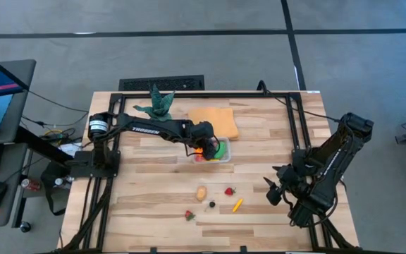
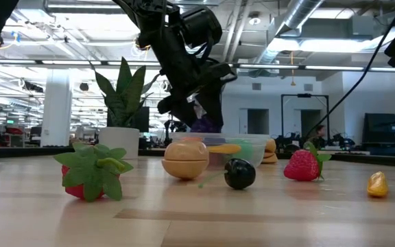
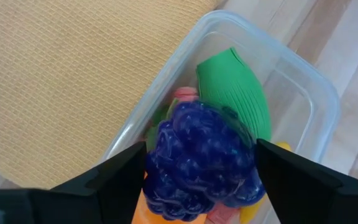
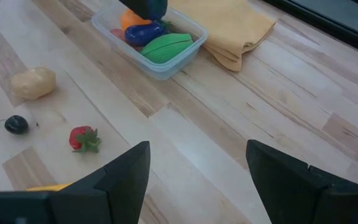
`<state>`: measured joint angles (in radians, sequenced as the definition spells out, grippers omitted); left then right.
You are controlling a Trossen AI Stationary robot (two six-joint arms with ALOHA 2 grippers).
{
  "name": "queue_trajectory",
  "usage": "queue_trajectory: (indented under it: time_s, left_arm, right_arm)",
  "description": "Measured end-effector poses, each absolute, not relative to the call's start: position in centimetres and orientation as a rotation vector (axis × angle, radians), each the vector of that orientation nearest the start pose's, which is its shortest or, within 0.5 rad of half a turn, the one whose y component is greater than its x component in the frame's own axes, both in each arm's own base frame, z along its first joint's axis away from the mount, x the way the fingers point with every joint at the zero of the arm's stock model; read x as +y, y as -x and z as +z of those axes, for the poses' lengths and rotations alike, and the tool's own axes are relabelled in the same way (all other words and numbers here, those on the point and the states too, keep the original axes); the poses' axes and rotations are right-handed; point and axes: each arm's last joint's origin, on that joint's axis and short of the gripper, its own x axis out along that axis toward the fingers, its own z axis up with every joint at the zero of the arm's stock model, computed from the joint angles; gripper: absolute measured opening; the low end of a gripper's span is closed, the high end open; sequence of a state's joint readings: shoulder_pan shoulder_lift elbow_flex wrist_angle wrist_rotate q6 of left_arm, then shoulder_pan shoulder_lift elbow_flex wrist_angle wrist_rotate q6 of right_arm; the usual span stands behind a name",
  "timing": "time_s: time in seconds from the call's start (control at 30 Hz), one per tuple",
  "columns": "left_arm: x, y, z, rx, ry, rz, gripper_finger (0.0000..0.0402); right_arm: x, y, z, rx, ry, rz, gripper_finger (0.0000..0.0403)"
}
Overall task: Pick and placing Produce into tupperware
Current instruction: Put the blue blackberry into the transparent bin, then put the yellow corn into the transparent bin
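The clear tupperware [image 1: 224, 156] stands mid-table, next to the orange cloth [image 1: 213, 121]. In it lie a green piece [image 3: 235, 93], orange and red pieces, and a dark purple eggplant. My left gripper [image 3: 201, 186] hangs over the tupperware, pointing steeply down. It has one finger on each side of a grape bunch [image 4: 143, 32], which it still holds above the pile. Other produce lies loose nearer the front edge. My right gripper [image 1: 273, 190] waits open at the right, holding nothing.
The loose produce is a tan piece [image 1: 201, 192], a strawberry [image 1: 229, 190], a small dark fruit [image 1: 212, 204], a yellow-orange piece [image 1: 237, 205] and a red fruit with green leaves [image 1: 189, 215]. A potted plant [image 1: 159, 104] stands at the far edge, behind my left arm.
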<state>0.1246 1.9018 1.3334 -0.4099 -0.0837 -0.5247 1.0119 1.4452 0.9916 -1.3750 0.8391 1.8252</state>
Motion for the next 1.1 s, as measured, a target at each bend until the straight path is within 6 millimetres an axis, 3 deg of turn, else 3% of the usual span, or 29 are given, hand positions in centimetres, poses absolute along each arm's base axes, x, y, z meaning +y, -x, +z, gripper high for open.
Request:
queue_trajectory:
  time_s: [0.27, 0.6, 1.1]
  left_arm:
    - [5.4, -39.3, 19.1, 0.931, 0.473, 0.43, 0.0322]
    - [6.5, -38.5, 19.0, 1.005, 0.48, 0.448, 0.0324]
    - [7.0, -40.4, 24.4, 0.903, 0.355, 0.428, 0.032]
  right_arm:
    - [16.8, -13.0, 22.8, 0.695, -0.2, -0.719, 0.026]
    - [16.9, -13.1, 22.7, 0.693, -0.215, -0.713, 0.026]
    - [16.9, -13.1, 22.7, 0.692, -0.217, -0.712, 0.026]
